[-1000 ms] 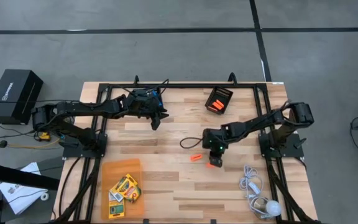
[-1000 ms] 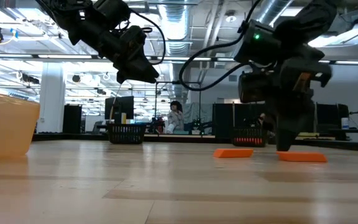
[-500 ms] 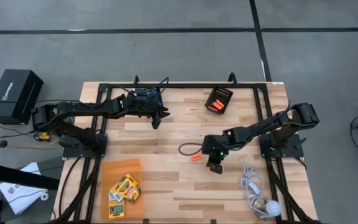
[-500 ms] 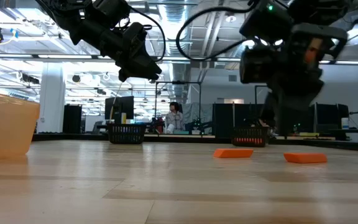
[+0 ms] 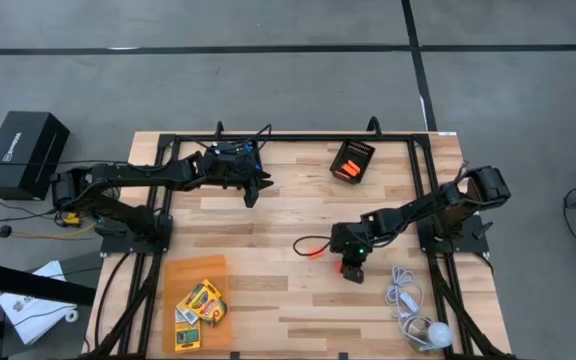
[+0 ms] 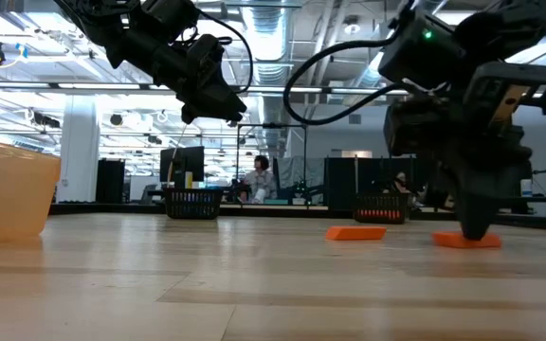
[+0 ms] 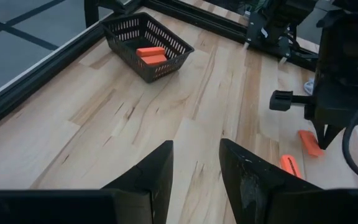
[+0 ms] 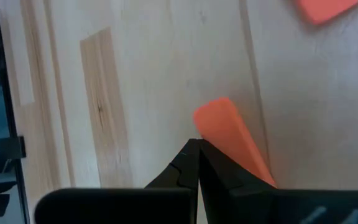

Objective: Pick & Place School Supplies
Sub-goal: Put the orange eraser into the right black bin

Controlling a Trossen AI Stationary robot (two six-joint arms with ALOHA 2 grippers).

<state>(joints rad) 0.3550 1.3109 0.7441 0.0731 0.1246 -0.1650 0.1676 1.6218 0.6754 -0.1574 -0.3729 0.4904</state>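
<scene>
Our right gripper (image 5: 353,268) is low over the table right of centre, its fingers (image 8: 191,163) drawn together with no gap between the tips and nothing clamped in them. The tips press at the table just beside an orange piece (image 8: 232,140), which lies alongside one finger, not between the two. From the low view the gripper stands right on this piece (image 6: 465,240), so we judge the grasp not yet made: the fingers would need to spread and straddle it. Its long axis runs slantwise past the tips, one rounded end showing ahead of them.

A second orange piece (image 5: 315,252) lies on the bare wood just to the left of the gripper, apart from the first. Nothing stands between the two.

Our left gripper (image 5: 252,190) hangs at the far side, left of centre, well away, fingers (image 7: 151,174) apart and empty; the right arm is plainly the nearer.

A black mesh bin (image 5: 352,160) at the far edge already holds orange pieces. The orange tray (image 5: 173,275) at the near left holds crayon boxes (image 5: 200,303). A white cord with bulb (image 5: 416,312) lies near right, clear of the work.
</scene>
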